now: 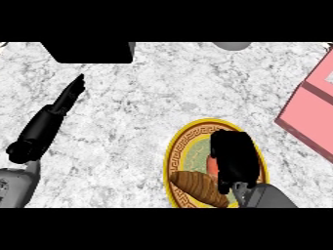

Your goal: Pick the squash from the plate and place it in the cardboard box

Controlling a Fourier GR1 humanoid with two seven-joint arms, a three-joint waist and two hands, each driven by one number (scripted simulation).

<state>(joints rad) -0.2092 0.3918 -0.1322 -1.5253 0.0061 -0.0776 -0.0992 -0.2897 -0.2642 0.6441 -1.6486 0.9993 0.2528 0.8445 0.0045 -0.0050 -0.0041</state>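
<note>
Head view: table [161, 88]
Squash [200, 188]: on plate [179, 141], mostly hidden under right hand [234, 156] (fingers curled down)
Left hand [64, 100]: straight, released
Box [320, 117]: pink, right

Light falls evenly and fairly bright over the marble counter [147, 107] — no glare, no hard shadows. The black right hand [234, 156] reads as a flat dark mass, its fingers perhaps indistinct against the plate [179, 141] — edges throughout look soft.
</note>
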